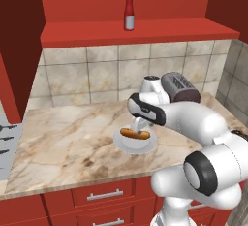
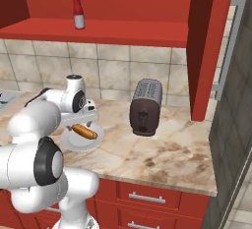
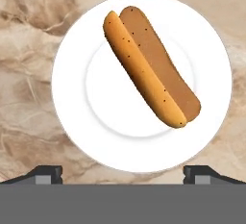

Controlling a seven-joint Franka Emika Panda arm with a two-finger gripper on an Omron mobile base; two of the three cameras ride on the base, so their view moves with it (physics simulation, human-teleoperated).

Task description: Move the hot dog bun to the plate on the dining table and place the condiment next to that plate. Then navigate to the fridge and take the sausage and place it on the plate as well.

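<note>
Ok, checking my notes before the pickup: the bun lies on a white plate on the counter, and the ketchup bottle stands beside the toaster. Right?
Not quite. The bun does lie on the white plate, but the ketchup bottle stands up on the red shelf, above the toaster, as the left base view shows.

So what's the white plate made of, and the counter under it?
The white plate looks like smooth glazed ceramic: plain white and even, though it could be plastic. The counter looks like polished marble: beige with brown veins running through it. The bun on the plate looks like speckled bread.
</note>
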